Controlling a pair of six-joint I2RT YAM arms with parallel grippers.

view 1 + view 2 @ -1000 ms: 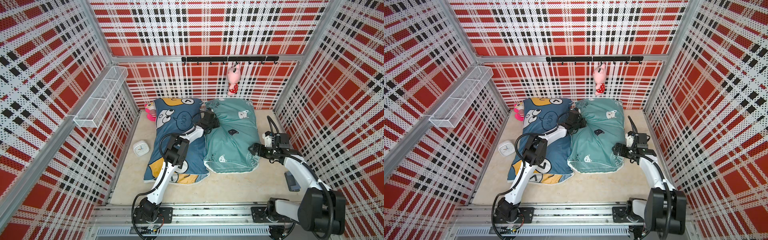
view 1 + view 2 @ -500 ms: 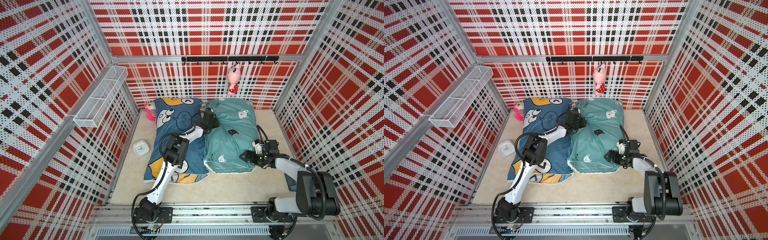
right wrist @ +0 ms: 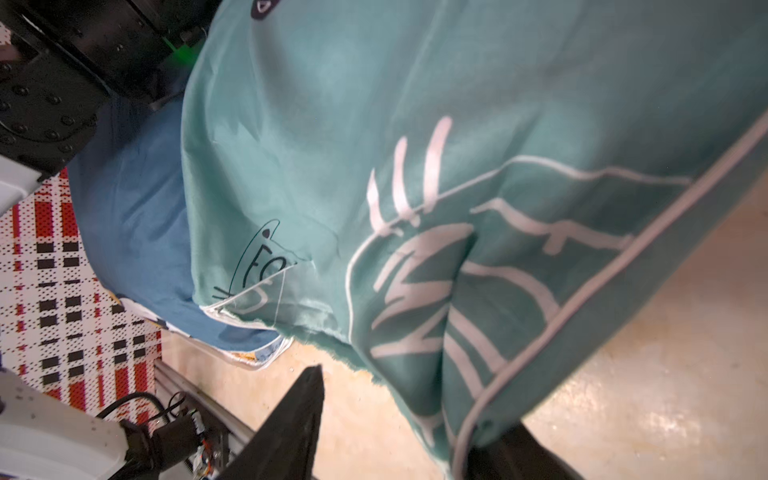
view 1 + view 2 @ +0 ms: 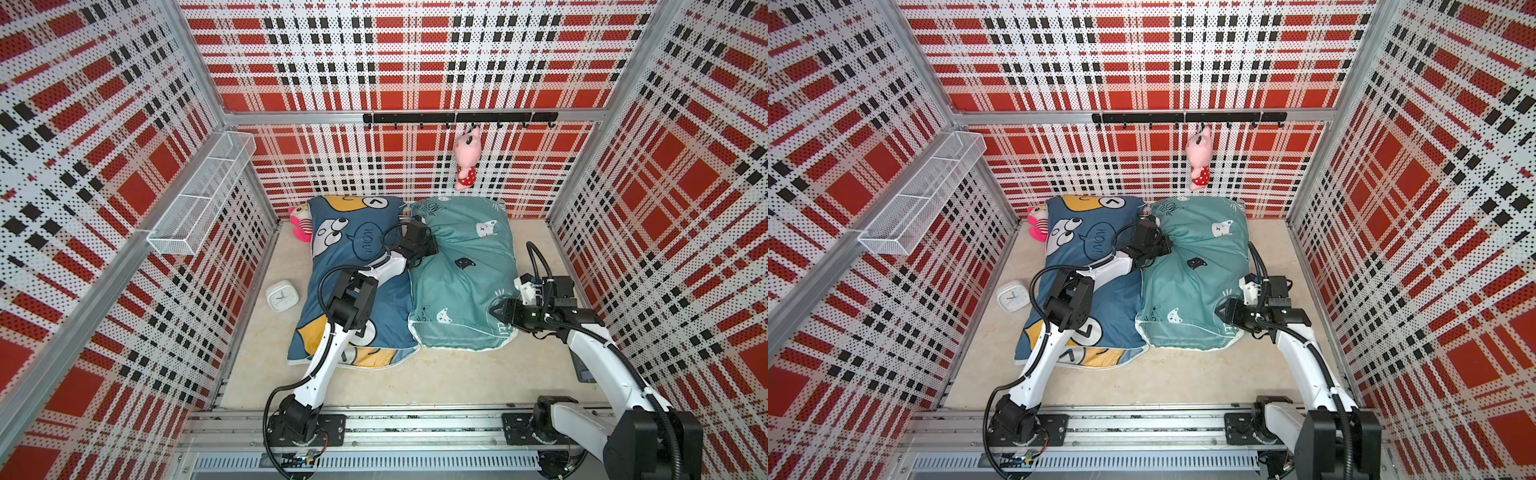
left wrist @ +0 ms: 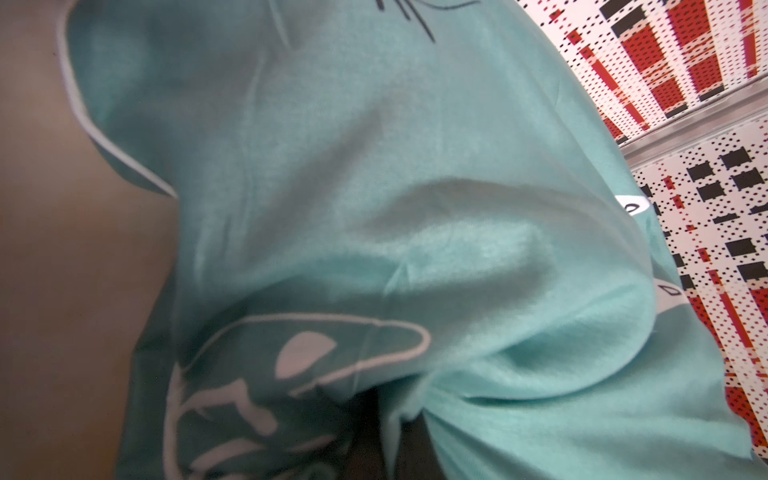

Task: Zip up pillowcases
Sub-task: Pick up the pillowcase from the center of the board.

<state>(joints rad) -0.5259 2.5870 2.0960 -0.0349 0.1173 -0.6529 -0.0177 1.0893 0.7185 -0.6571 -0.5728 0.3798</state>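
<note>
Pillowcases: the teal pillowcase (image 4: pixel 461 286) and the dark blue pillowcase (image 4: pixel 353 257) are lying side by side on the surface (image 4: pixel 415 378), touching along their long edges.

My left end effector (image 4: pixel 433 249) is sitting at the line where they meet and pressing a dent into the teal one's edge. It is clamped tight on teal cloth, which is bunching at its tips in the left wrist view. The dark blue pillowcase is lying just behind it, under my left forearm.

My right end effector (image 4: pixel 495 312) is reaching into the teal pillowcase's near corner with the jaws partly apart. The piped corner is hanging between them. One finger is showing bare with a gap to the cloth; the other is sitting beneath the corner.
</note>
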